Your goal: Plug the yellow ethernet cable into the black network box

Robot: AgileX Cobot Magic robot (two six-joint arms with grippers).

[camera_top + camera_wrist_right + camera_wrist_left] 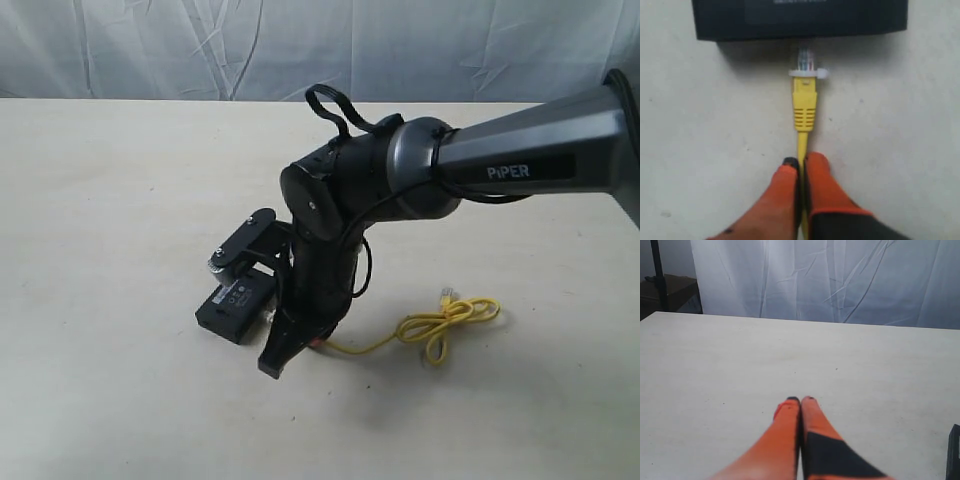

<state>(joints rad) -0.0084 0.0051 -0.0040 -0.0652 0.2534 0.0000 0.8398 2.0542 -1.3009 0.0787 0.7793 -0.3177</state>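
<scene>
Exterior view: yellow ethernet cable (450, 322) looped at 3 o'clock of black network box (228, 312). Cable is pinched by right gripper (800, 161); left gripper (800, 400) is closed, empty.

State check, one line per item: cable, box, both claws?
yellow ethernet cable: gripped behind the plug boot; clear plug lined up at the box's side, mostly outside, not seated; far end in a loose loop on the table.
black network box: flat on the table, label side up.
right claw: shut on the cable.
left claw: shut, holding nothing.
</scene>
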